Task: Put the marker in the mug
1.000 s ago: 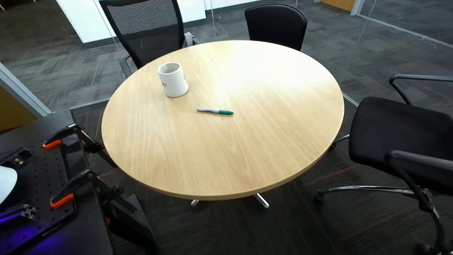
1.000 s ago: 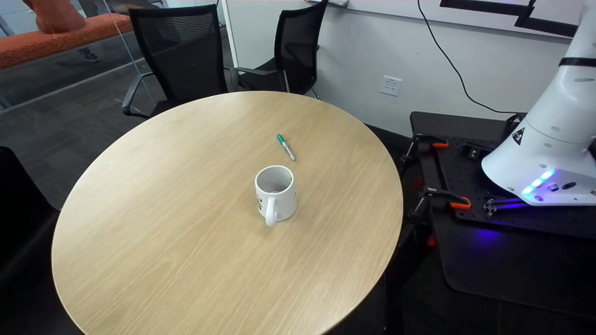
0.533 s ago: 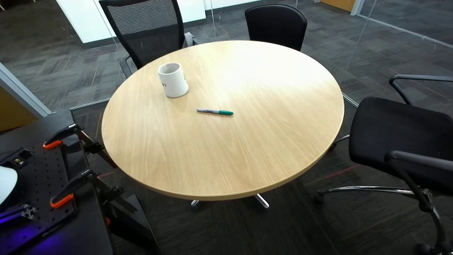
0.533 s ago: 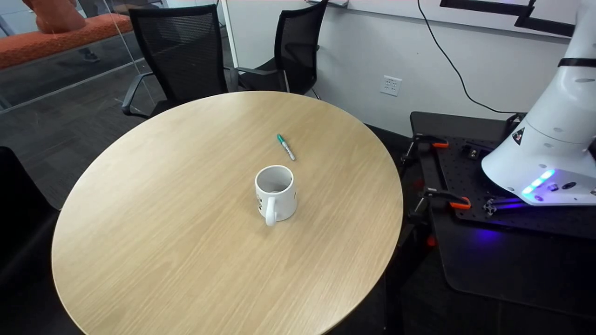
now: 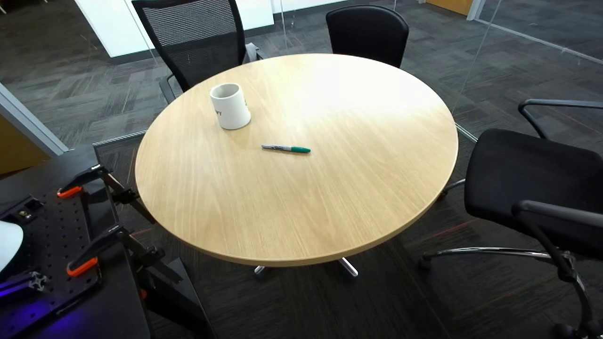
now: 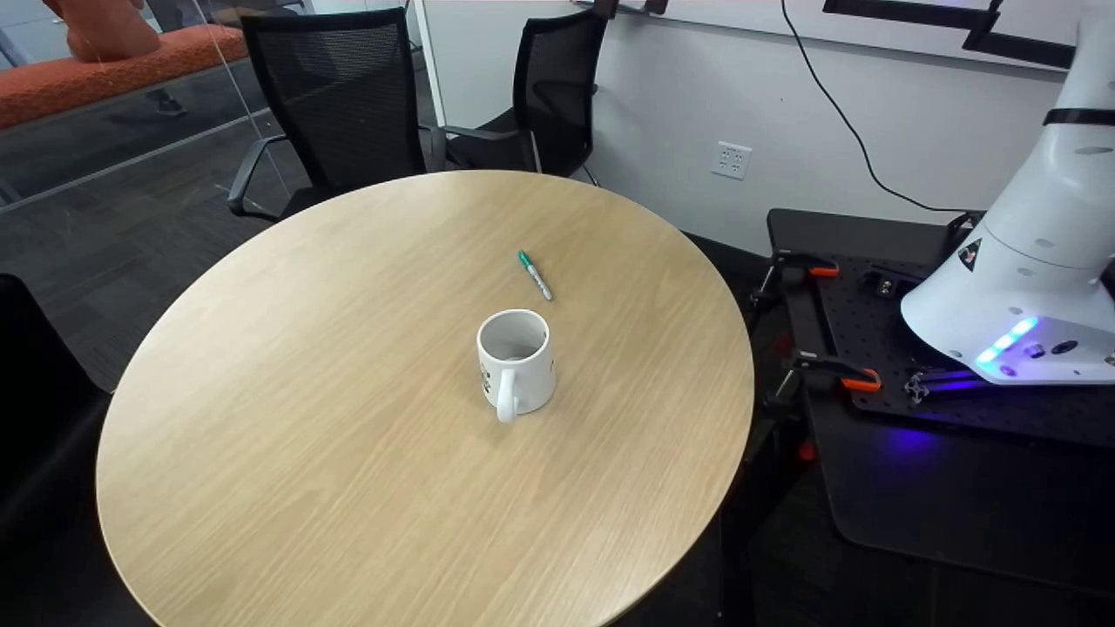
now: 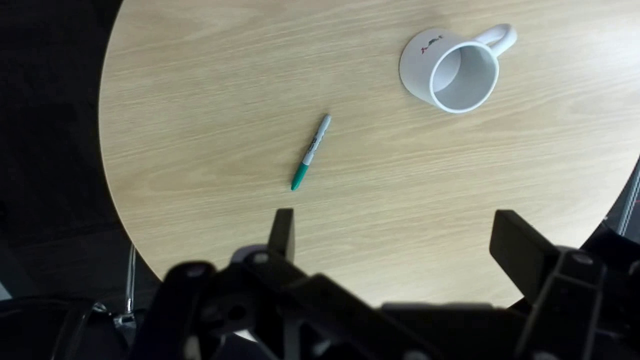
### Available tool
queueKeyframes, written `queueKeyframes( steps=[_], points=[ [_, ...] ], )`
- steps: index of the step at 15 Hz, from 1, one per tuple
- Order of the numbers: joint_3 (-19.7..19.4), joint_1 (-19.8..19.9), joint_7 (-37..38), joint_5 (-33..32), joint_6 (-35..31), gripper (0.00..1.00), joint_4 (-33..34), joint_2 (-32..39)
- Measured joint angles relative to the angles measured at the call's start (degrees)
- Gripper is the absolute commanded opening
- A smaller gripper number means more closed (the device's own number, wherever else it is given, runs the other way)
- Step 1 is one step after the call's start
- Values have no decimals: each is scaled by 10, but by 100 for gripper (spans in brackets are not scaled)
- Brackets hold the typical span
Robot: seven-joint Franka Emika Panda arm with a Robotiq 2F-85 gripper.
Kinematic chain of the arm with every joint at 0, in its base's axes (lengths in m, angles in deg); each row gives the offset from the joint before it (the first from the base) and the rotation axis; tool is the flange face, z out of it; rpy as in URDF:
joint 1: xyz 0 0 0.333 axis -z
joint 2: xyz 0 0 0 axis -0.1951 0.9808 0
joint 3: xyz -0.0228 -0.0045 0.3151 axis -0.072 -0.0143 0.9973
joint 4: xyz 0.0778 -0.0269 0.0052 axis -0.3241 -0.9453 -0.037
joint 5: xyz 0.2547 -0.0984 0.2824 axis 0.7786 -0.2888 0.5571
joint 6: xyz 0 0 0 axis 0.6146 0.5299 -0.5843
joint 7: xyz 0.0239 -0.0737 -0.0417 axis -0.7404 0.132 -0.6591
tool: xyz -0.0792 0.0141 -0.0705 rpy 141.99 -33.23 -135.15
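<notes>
Nothing of the task is done: the slim green-capped grey marker (image 7: 310, 152) lies flat on the round pale-wood desk (image 7: 200, 125), and the white cylindrical ceramic mug (image 7: 452, 70) stands upright at its 2 o'clock in the wrist view. Grasp, carry and release all remain, I judge. My black gripper (image 7: 394, 217) hangs above the desk, jaws spread wide with nothing between, the marker at its 10 o'clock. In an exterior view my white arm (image 6: 1010, 287) rises beyond the desk's 3 o'clock edge.

in an exterior view, the gripper (image 6: 631, 7) came into sight at the top edge, its two dark fingertips (image 6: 605, 8) standing apart, one in front of a black chair (image 6: 557, 83).
</notes>
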Motion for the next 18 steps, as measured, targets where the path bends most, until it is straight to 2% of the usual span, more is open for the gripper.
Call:
queueKeyframes(
  steps=[5, 10, 18],
  points=[
    [10, 0, 81, 0, -96, 100, 11, 104],
    [5, 0, 119, 0, -177, 100, 23, 206],
    [-31, -1, 120, 33, -197, 100, 81, 353]
  ],
)
